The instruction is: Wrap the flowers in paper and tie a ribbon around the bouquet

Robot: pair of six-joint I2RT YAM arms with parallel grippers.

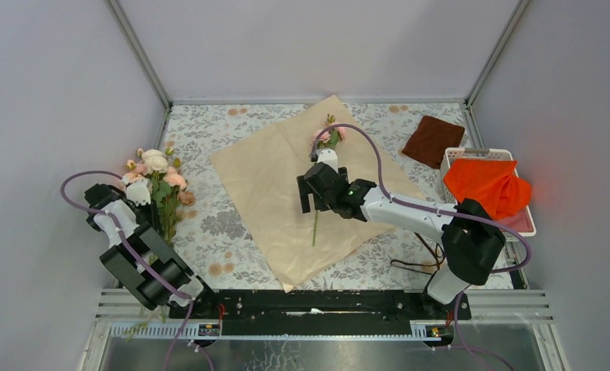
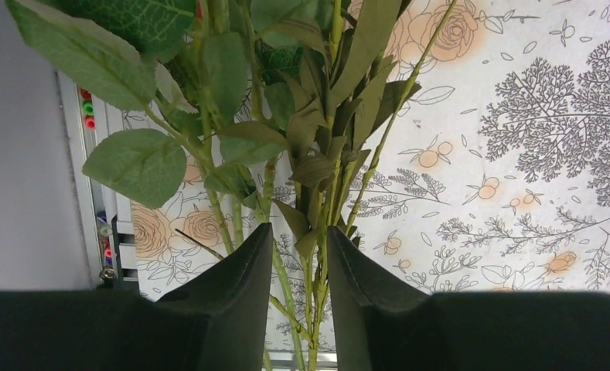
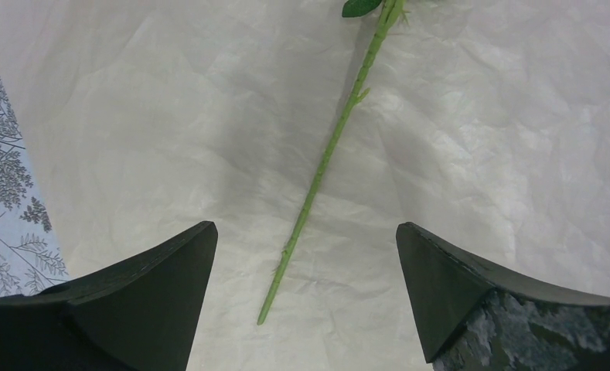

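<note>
A bunch of pale pink and cream flowers (image 1: pixel 158 174) stands at the table's left edge. My left gripper (image 2: pixel 300 239) is part open over its green stems (image 2: pixel 315 305), just below the leaves. The peach paper (image 1: pixel 263 178) lies flat in the middle of the table. A single pink flower (image 1: pixel 326 137) lies on it, and its thin stem (image 3: pixel 328 151) runs toward me. My right gripper (image 3: pixel 305 232) hangs open just above the stem's lower end and holds nothing; the top view shows it over the paper (image 1: pixel 315 207). A thin dark ribbon (image 1: pixel 414 264) lies by the right arm's base.
A dark brown folded cloth (image 1: pixel 433 139) lies at the back right. A white basket (image 1: pixel 510 224) with a bright orange cloth (image 1: pixel 487 185) stands against the right wall. Grey walls close in three sides of the flower-patterned tabletop (image 1: pixel 224 224).
</note>
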